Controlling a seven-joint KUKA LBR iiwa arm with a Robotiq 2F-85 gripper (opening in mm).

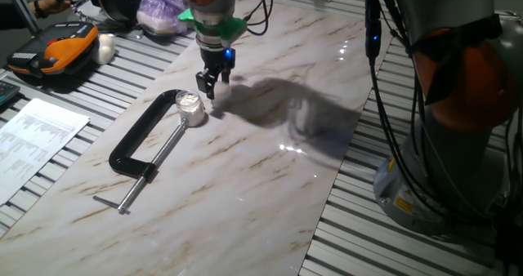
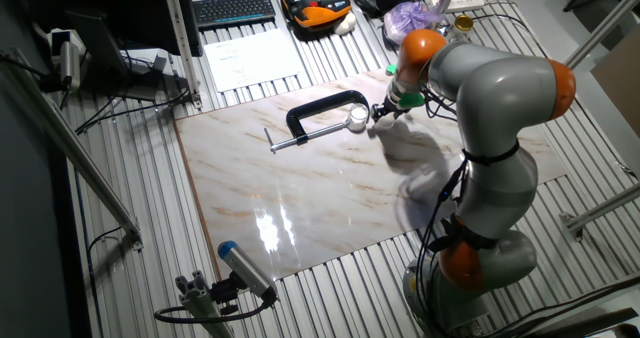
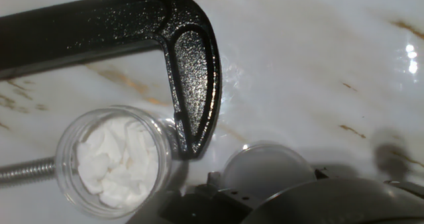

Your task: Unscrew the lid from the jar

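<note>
Robotics lab or test workshop: marble-look board [image 2: 330, 193] laid over ribbed aluminium-profile surface [image 1: 384, 235]; grey-and-orange robot arm [image 2: 500, 128] mounted beside it, cables [image 1: 400, 129] trailing down; keyboard [image 2: 235, 8], printed sheets [image 2: 250, 60], orange-black instrument case [image 1: 57, 51] at back; metal frame struts [image 2: 70, 148]; camera on small tripod [image 2: 235, 273] aimed at board; black C-clamp [image 1: 143, 141] on board
</note>
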